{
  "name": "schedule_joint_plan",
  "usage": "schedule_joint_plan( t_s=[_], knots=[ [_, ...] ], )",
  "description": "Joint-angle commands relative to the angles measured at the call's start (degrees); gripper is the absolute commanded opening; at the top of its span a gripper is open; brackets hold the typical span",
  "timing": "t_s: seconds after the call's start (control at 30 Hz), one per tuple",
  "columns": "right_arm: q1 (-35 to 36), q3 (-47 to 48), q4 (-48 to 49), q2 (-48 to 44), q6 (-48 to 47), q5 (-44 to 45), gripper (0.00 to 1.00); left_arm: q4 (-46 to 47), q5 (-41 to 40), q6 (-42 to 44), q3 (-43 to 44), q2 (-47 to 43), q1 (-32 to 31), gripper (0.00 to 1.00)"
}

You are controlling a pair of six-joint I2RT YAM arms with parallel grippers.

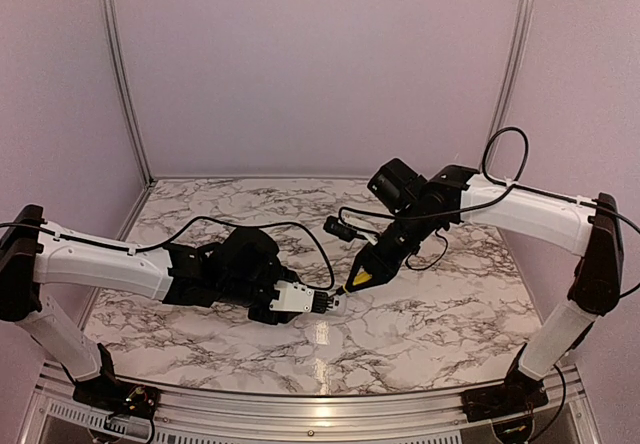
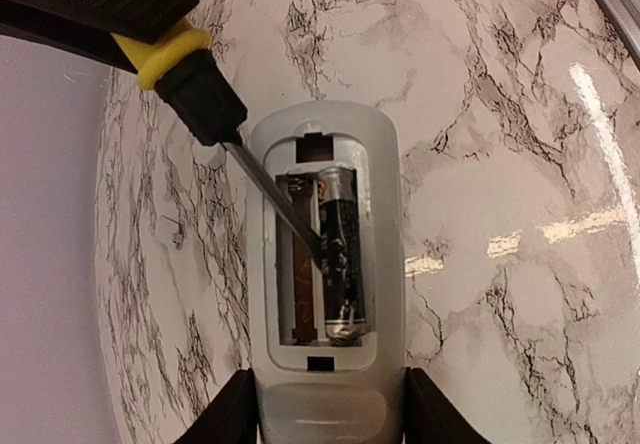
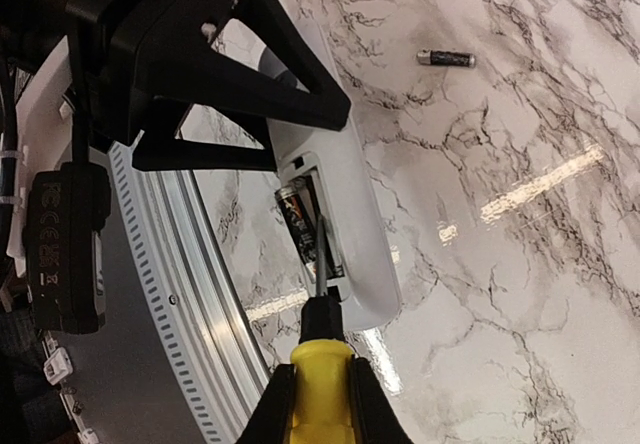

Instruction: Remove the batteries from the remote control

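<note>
- Left gripper (image 2: 330, 416) clamps the remote control (image 2: 385, 264); right gripper (image 3: 320, 404) clamps the screwdriver (image 2: 190, 74).
- Seated battery (image 2: 341, 254) in the compartment; loose battery (image 3: 445, 59) on the table (image 3: 520, 294), at 1 o'clock.
- Risk: the tip, entering from 11 o'clock, may skid off the cell or lever the remote control free.

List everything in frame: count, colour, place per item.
table: 1, white marble, dark veins
remote control: 1, white, cover off, table centre, gripped at one end
seated battery: 1, black, in the open bay; other slot empty
loose battery: 1, dark, lying on table, away from remote
screwdriver: 1, yellow handle, black collar, tip in bay beside seated battery
left end effector: 1, black, shut on remote control
right end effector: 1, black, shut on screwdriver
</note>
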Motion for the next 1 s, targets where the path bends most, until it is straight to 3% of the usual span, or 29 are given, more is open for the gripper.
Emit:
schedule_joint_plan(
  t_s=[0.0, 0.27, 0.53, 0.97],
  knots=[
    [0.6, 1.5, -2.8, 0.1, 0.1, 2.9, 0.0, 3.4, 1.2, -1.8, 0.8, -2.0, 0.3, 0.0],
    [0.6, 0.0, -2.0, 0.0, 0.0, 0.2, 0.0, 4.5, 0.9, 0.0, 0.3, -2.1, 0.3, 0.0],
    [0.6, 1.0, -2.7, 0.5, 0.5, 6.5, 0.0, 3.1, 2.7, -1.5, 1.6, -1.5, 0.4, 0.0],
    [0.6, 1.4, -1.5, 0.6, 1.7, 6.2, 0.0, 3.8, 2.4, -3.4, 0.4, -0.7, 0.4, 0.0]
  ],
)
